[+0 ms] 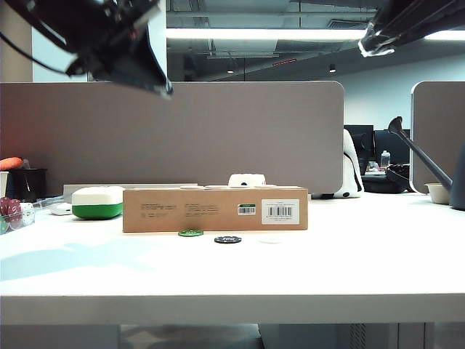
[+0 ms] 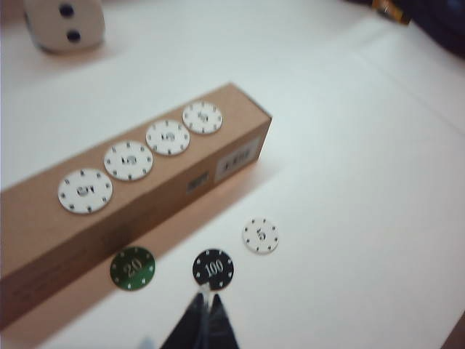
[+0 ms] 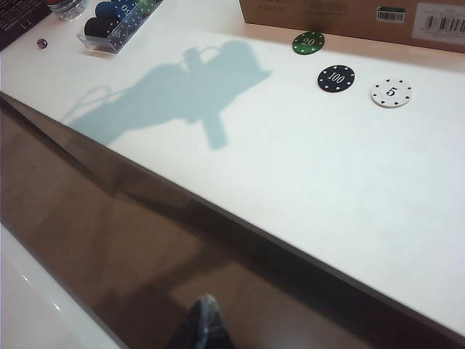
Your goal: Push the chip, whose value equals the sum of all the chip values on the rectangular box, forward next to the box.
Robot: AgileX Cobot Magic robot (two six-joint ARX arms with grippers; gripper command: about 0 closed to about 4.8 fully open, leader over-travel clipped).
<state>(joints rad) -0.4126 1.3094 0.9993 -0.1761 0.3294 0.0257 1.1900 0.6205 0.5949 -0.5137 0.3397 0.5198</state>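
Clearly "20" on green chip (image 2: pixel 132 268); both end effectors (image 2: pixel 206 299) (image 3: pixel 205 302) aloft.

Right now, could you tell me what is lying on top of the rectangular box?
Four white chips lie in a row on the rectangular box; their numbers are too blurred to read. Both grippers are off it.
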